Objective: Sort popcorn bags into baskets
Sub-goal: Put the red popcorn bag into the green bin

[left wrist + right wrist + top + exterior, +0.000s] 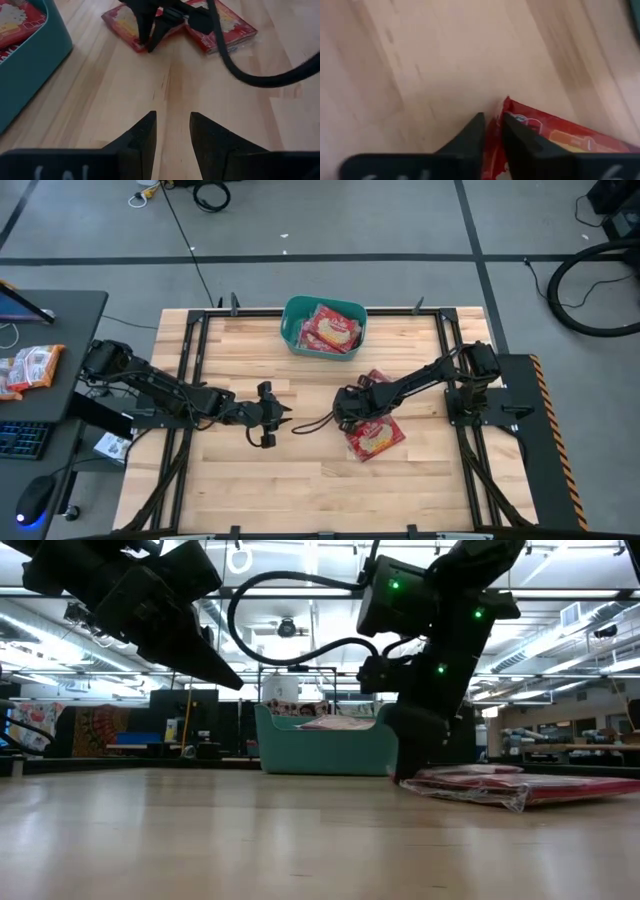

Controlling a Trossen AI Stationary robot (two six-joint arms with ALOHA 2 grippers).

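Two red popcorn bags [122,22] [230,27] lie flat on the wooden table right of centre, also visible in the high view [377,438]. My right gripper [492,125] [341,414] is down at their left end and shut on one bag's edge. The teal basket [291,330] stands at the table's far middle with several red bags inside. My left gripper [172,125] [284,420] hovers open above bare wood at the table's middle, pointing at the bags, with nothing between its fingers. My right gripper pinches the bag's edge near a corner [506,107], on the side facing the table's left, between its two fingers. The fingers [148,37] come steeply from above, slanting down. The bag still lies flat on the table [500,787].
Bare wood spreads between the two grippers and toward the near edge. A black cable [235,65] loops from the right arm over bare wood. Beyond the table's left edge a dark desk [75,310] carries orange-edged packets [28,368].
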